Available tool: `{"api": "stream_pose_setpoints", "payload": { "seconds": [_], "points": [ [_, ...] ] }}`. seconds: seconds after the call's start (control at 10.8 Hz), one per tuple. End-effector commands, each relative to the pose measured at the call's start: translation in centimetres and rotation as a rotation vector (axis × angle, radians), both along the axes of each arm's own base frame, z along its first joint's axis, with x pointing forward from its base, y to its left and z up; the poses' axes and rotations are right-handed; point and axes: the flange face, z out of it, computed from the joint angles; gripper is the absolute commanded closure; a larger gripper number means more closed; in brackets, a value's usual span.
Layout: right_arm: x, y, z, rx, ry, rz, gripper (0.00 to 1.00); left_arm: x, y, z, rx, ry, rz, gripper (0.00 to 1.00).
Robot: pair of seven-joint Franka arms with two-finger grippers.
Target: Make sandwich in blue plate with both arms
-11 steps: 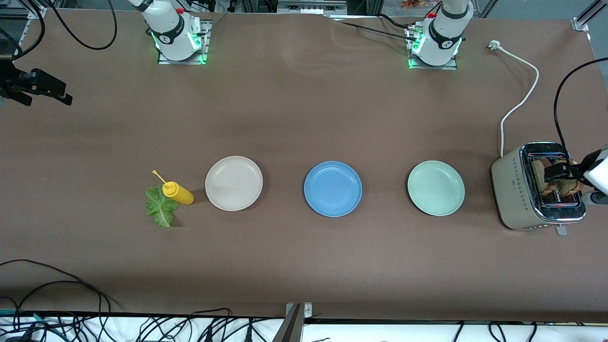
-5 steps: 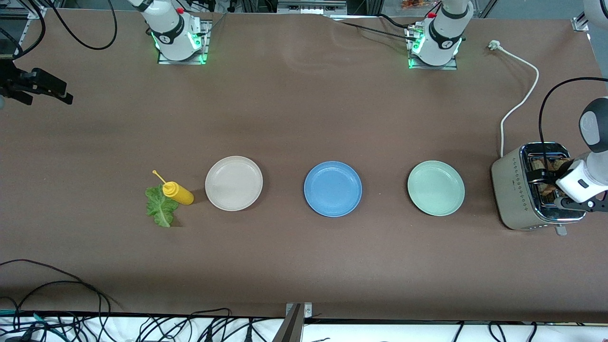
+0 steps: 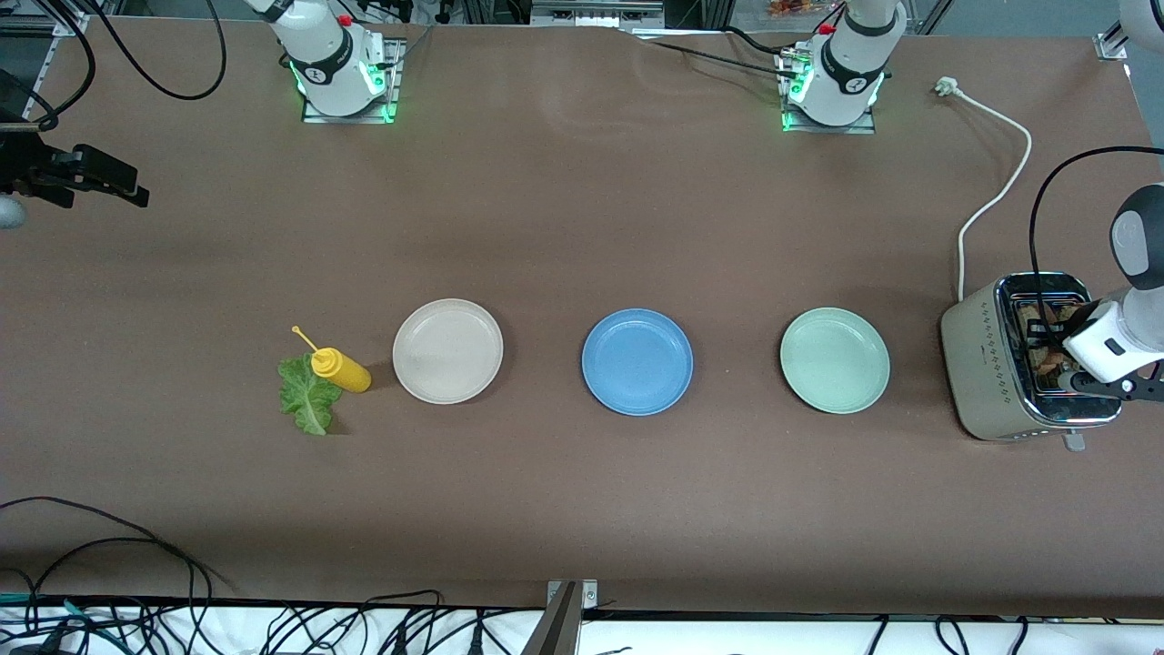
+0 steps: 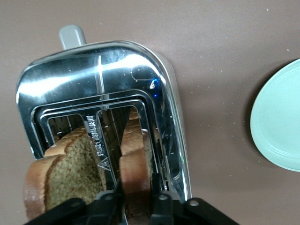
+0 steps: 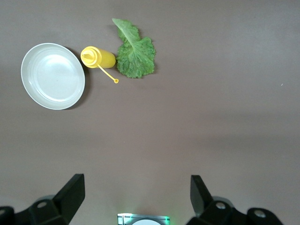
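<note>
The blue plate [image 3: 637,361] lies bare in the middle of the table. Two brown bread slices stand in the toaster [image 3: 982,364] at the left arm's end. My left gripper [image 3: 1055,350] is down over the toaster and shut on the slice [image 4: 136,159] in one slot; the other slice [image 4: 70,164] stands loose beside it. A green lettuce leaf [image 3: 307,396] lies on the table near the right arm's end. My right gripper [image 3: 118,182] hangs open over that end, holding nothing; in its wrist view the right gripper [image 5: 137,183] looks down on the lettuce [image 5: 136,51].
A yellow squeeze bottle [image 3: 341,368] lies against the lettuce. A cream-white plate [image 3: 447,350] and a pale mint-green plate [image 3: 834,360] flank the blue plate. The toaster's white power cable [image 3: 996,191] runs away from the front camera, toward the left arm's base.
My left gripper has dropped onto the toaster and closed on one bread slice. The right gripper has barely moved.
</note>
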Motion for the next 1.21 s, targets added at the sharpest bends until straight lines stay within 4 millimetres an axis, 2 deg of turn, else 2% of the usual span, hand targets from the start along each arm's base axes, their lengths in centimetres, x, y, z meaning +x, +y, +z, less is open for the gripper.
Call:
{"api": "stream_pose_setpoints", "payload": {
  "seconds": [0.0, 0.09, 0.28, 0.56, 0.74, 0.83, 1.02, 1.11],
  "points": [
    [0.0, -0.3, 0.8, -0.018, -0.007, 0.006, 0.0, -0.7, 0.3, 1.6, 0.024, 0.006, -0.022, 1.0],
    [0.0, -0.3, 0.9, -0.026, -0.01, 0.007, 0.0, -0.9, 0.4, 1.9, 0.024, 0.019, -0.018, 1.0],
    [0.3, -0.5, 2.8, -0.033, -0.057, 0.001, 0.0, -1.3, 0.4, 4.2, 0.029, 0.043, -0.005, 1.0],
    [0.5, -0.5, 2.8, -0.054, -0.064, 0.001, 0.0, -1.7, 0.1, 10.3, 0.034, 0.059, -0.012, 1.0],
    [0.6, -0.2, 2.7, -0.045, -0.065, -0.001, 0.0, -1.6, -1.1, 13.9, 0.02, 0.08, -0.04, 1.0],
    [0.7, -0.1, 2.8, -0.041, -0.068, -0.001, 0.0, -1.6, -3.0, 15.3, 0.004, 0.094, -0.06, 1.0],
    [0.9, 0.0, 2.8, -0.033, -0.082, -0.012, 0.0, -1.5, -8.6, 17.2, -0.021, 0.103, -0.136, 1.0],
    [1.1, 0.2, 2.7, -0.021, -0.101, -0.029, 0.0, -1.4, -11.4, 17.4, -0.035, 0.11, -0.184, 1.0]
  ]
}}
